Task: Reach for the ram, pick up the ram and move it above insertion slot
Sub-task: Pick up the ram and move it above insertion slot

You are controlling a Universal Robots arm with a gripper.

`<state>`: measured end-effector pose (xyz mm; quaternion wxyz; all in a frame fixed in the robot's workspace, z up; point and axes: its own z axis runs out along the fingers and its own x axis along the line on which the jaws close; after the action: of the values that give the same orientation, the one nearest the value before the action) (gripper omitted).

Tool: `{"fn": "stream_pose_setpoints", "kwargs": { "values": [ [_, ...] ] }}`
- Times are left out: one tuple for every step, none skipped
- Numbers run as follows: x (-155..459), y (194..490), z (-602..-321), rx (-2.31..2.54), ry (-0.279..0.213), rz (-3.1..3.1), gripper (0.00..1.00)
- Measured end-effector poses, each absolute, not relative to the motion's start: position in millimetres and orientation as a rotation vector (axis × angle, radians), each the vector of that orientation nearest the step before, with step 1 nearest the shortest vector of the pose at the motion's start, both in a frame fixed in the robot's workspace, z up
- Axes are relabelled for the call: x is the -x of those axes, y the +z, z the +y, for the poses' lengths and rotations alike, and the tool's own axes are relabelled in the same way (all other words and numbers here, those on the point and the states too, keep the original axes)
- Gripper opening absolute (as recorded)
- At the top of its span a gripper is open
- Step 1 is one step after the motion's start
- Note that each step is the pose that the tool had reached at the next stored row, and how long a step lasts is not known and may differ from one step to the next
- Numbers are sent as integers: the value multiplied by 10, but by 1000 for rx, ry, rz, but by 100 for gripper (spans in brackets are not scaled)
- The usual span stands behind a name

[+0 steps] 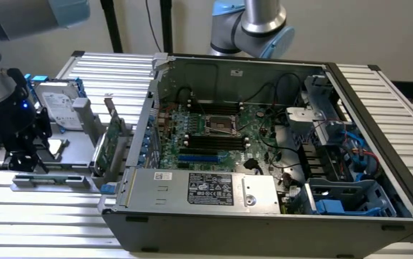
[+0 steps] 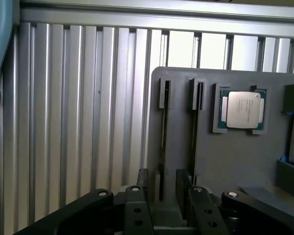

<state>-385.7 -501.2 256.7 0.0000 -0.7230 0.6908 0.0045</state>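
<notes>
Now I have the black two-fingered gripper [image 2: 162, 182] spread open astride the thin green ram stick [image 2: 162, 139], standing on edge in its grey slotted holder [image 2: 179, 122], presumably for clean side grasping.

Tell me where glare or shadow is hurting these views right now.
Wrist view: slatted table washes out white past the tray, processor lid shines, the ram is a dark line, the hand dark. Exterior view: even light, computer case dim inside.
</notes>
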Motion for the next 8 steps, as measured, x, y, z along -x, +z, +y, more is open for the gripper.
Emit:
{"fn": "stream_pose_setpoints", "kwargs": {
  "values": [
    [3857,2548,-5012,2268,14,2174,36],
    [3857,2530,-5012,2263,14,2179,36],
    [3857,2512,-5012,2256,14,2186,36],
    [3857,2494,-5012,2244,14,2199,36],
    [3857,2476,-5012,2230,14,2212,36],
    [3857,2456,-5012,2222,14,2221,36],
    [3857,2439,-5012,2217,14,2225,36],
    [3857,2421,-5012,2214,14,2229,36]
  ]
}}
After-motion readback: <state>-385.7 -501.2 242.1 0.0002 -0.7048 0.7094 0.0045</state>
